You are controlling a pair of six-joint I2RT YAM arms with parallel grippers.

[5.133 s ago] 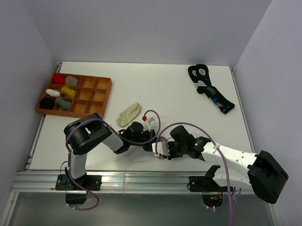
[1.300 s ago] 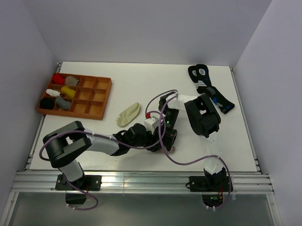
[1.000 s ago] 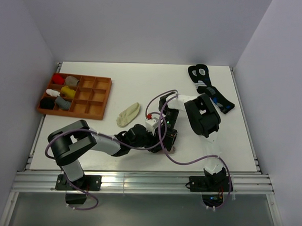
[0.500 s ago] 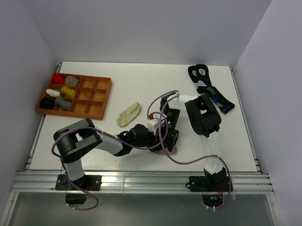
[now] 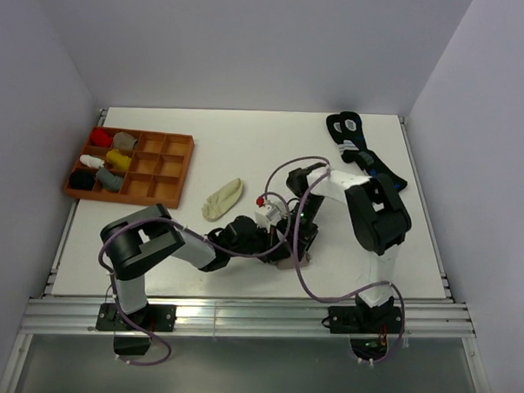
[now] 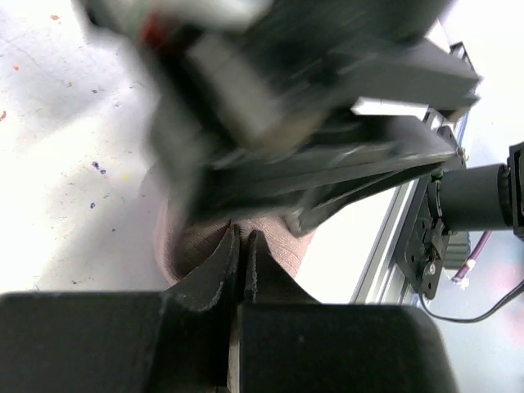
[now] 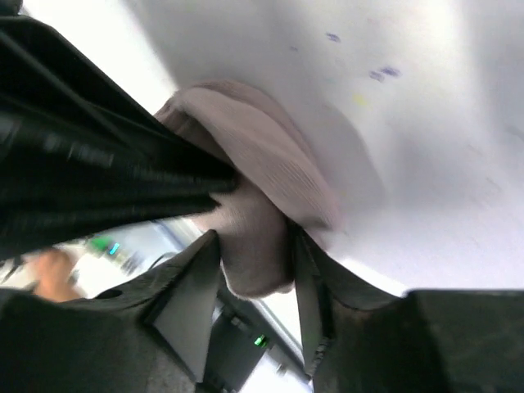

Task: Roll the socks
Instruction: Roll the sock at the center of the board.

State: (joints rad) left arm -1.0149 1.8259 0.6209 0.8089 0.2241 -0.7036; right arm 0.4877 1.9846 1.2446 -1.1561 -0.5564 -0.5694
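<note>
The taupe sock (image 5: 288, 261) lies bunched near the table's front edge, under both grippers. In the left wrist view my left gripper (image 6: 243, 233) is shut, its tips pressed into the sock's ribbed fabric (image 6: 192, 246). In the right wrist view my right gripper (image 7: 255, 237) holds a thick fold of the same sock (image 7: 254, 262), with a finger touching it on each side. The left gripper's black fingers (image 7: 123, 180) push in from the left. The pale cream sock (image 5: 221, 199) lies flat, left of both grippers (image 5: 286, 241). The taupe sock's cuff is hidden.
An orange tray (image 5: 163, 168) with small sock bundles in its left cells stands at the left. Black socks with blue-and-white marks (image 5: 364, 162) lie at the back right. Purple cables loop over the arms. The table's front rail (image 6: 409, 237) is close in front of the taupe sock.
My left gripper has closed onto the taupe sock. The right arm's elbow has swung to the right while its gripper stayed at the sock.
</note>
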